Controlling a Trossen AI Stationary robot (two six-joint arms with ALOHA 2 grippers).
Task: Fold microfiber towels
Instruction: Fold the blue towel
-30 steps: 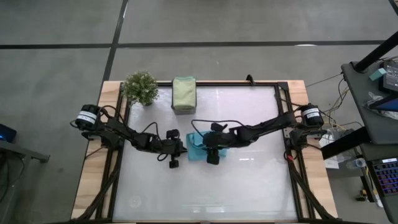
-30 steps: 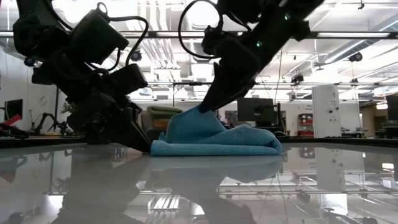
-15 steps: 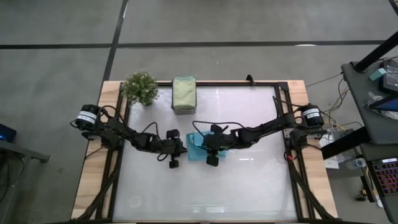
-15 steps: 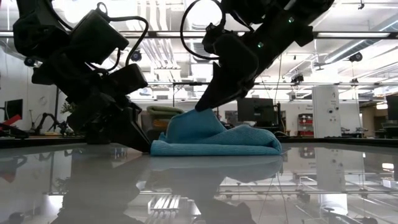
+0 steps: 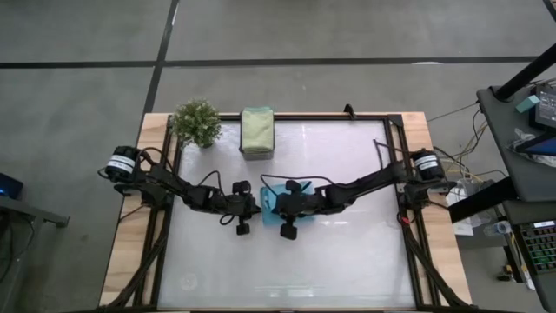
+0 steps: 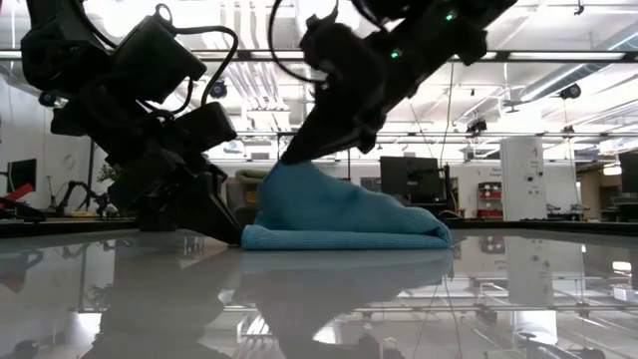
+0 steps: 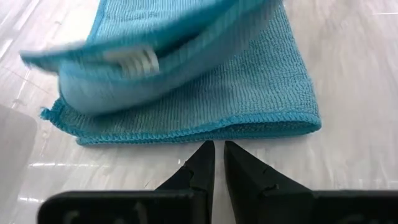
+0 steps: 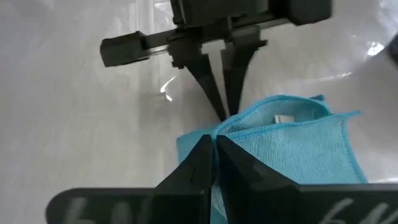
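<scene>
A light blue microfiber towel lies folded near the table's middle, its upper layer drawn up into a peak. My right gripper is shut on that peak. My left gripper is shut, low on the table, with its tips at the towel's folded left edge. A sage green towel lies folded at the far edge. My right gripper pinches the blue towel's upper layer between its two fingers, slanting down from the table's right. That layer is lifted into a peak, and the towel's lower part lies on the table. My left gripper's tips stand at the towel's edge; I cannot tell whether they touch it.
A small potted plant stands at the far left corner beside the green towel. The glossy white table top stretches toward the near edge. Desks with equipment stand beyond the table's right side.
My right gripper has shut on the blue towel's upper layer and gone toward the table's left, toward my left gripper, and slightly up. The towel's peak has moved left with it and stands higher; the lower layer has stayed on the table.
</scene>
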